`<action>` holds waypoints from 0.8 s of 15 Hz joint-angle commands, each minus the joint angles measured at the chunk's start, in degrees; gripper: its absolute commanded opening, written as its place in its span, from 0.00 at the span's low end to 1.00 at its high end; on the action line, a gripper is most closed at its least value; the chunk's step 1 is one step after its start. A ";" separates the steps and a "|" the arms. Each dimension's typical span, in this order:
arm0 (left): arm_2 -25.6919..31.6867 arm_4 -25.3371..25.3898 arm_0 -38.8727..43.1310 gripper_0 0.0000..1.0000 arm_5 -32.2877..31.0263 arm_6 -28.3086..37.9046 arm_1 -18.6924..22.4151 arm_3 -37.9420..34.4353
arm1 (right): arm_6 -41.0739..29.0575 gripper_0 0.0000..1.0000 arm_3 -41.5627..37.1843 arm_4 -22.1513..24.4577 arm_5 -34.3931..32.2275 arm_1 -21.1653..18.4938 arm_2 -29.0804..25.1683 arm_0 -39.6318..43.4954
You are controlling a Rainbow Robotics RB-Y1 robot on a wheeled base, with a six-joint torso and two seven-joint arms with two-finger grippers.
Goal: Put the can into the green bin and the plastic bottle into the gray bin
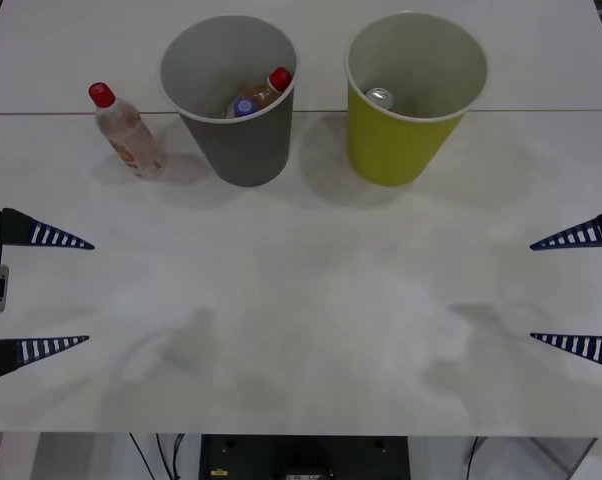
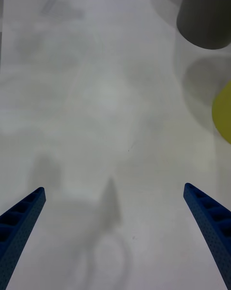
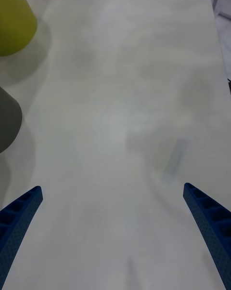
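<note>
two bins (image 1: 229,100) (image 1: 415,95), three bottles (image 1: 127,130) (image 1: 269,90) (image 1: 244,107), one can (image 1: 380,97)

Brightness: you are looking at an evenly lit, bright white table (image 1: 311,300).
Light source: overhead and diffuse, with no hard glare on the surface.
Shadows: soft gray patches lie beside the gray bin (image 1: 231,95) and the green bin (image 1: 413,95), and faint smudged shadows fall on the near table.
Focus: the front view is sharp; both wrist views look soft, with hazy bin edges.
Reflection: the can (image 1: 380,98) top shines.
</note>
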 commanded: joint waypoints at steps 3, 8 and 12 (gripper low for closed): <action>-0.76 -0.67 0.56 1.00 -1.01 0.52 -1.81 1.01 | 0.00 1.00 0.00 0.00 0.00 0.00 0.00 0.00; -0.50 -3.22 -0.23 1.00 -0.39 6.41 -2.51 0.39 | 0.00 1.00 0.00 0.00 0.00 0.00 0.00 0.00; -0.67 -6.47 0.65 1.00 4.27 18.80 -3.56 -2.07 | 0.00 1.00 0.00 0.00 0.00 0.00 0.00 0.00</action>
